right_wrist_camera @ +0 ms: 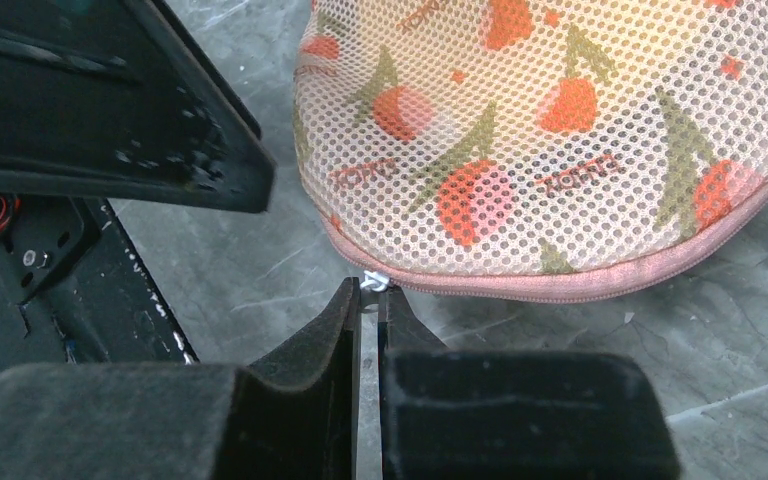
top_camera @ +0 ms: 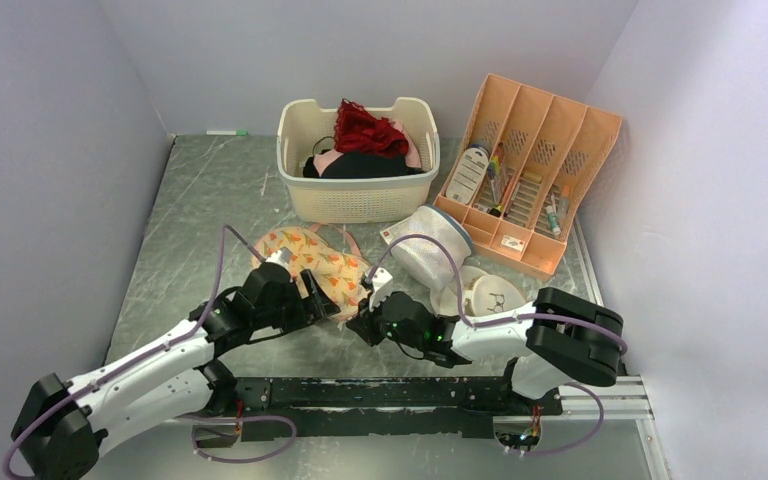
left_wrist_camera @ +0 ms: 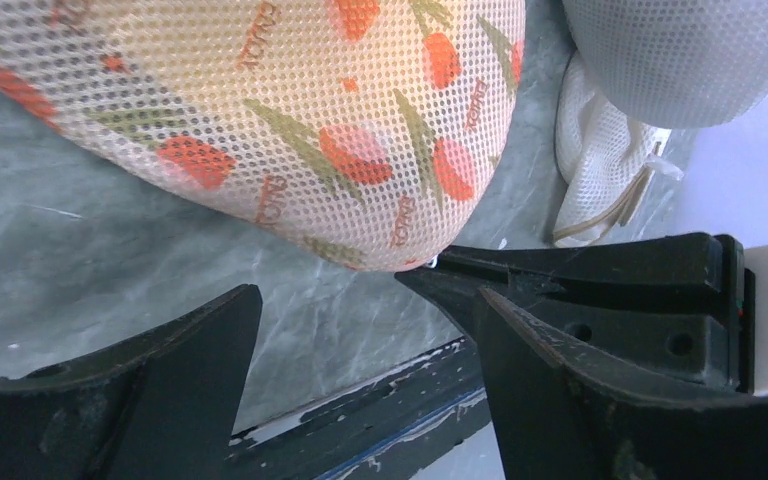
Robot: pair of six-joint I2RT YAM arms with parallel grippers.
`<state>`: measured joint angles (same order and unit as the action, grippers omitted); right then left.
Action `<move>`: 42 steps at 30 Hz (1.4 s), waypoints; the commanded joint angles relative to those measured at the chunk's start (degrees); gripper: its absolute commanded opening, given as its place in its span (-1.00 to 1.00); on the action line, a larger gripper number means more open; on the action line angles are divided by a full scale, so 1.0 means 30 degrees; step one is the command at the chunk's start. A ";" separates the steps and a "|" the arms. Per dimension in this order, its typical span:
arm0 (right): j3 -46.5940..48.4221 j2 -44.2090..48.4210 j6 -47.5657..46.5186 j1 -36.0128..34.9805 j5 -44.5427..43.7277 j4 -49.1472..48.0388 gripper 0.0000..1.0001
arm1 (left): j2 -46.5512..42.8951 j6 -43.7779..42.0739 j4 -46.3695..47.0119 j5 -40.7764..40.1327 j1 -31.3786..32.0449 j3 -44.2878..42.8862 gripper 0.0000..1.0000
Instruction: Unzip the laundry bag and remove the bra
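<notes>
The laundry bag (top_camera: 312, 262), cream mesh with orange-red floral print and pink edging, lies flat mid-table and is zipped shut. It fills the top of the left wrist view (left_wrist_camera: 290, 120) and the right wrist view (right_wrist_camera: 550, 140). My right gripper (right_wrist_camera: 372, 292) is shut on the small silver zipper pull (right_wrist_camera: 375, 283) at the bag's near edge; from above it (top_camera: 365, 325) sits at the bag's near right corner. My left gripper (top_camera: 322, 305) is open, its fingers (left_wrist_camera: 200, 340) apart just short of the bag's near edge and holding nothing. The bra is hidden.
A cream basket (top_camera: 357, 160) with a red lacy garment stands at the back. A white mesh dome bag (top_camera: 428, 245) and round white flat bags (top_camera: 480, 293) lie right of the laundry bag. A peach file rack (top_camera: 530, 170) stands back right.
</notes>
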<state>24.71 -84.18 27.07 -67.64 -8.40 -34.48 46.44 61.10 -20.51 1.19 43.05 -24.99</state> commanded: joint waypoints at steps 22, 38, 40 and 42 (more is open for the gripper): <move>-0.0033 -0.0481 0.0814 -0.0049 -0.3590 0.1437 -1.00 | 0.2366 0.2066 0.1017 -0.1111 -0.0243 0.1039 -0.86; -0.0310 0.0058 -0.2024 0.1482 -0.0485 0.1423 -1.00 | 0.2946 0.0632 -0.3210 -0.4524 -0.0554 0.0372 -0.86; -0.0338 0.0091 -0.1398 0.0659 -0.0153 0.1080 -1.00 | 0.3007 0.0360 -0.3806 -0.4879 -0.0550 -0.0151 -0.70; -0.0540 0.0019 -0.0626 -0.0102 0.0237 0.0407 -1.00 | 0.2931 0.0115 -0.4136 -0.5055 -0.0567 -0.0503 -0.45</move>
<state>24.69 -84.97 22.81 -64.77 -10.22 -30.17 55.27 64.23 -25.80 -7.94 42.15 -23.33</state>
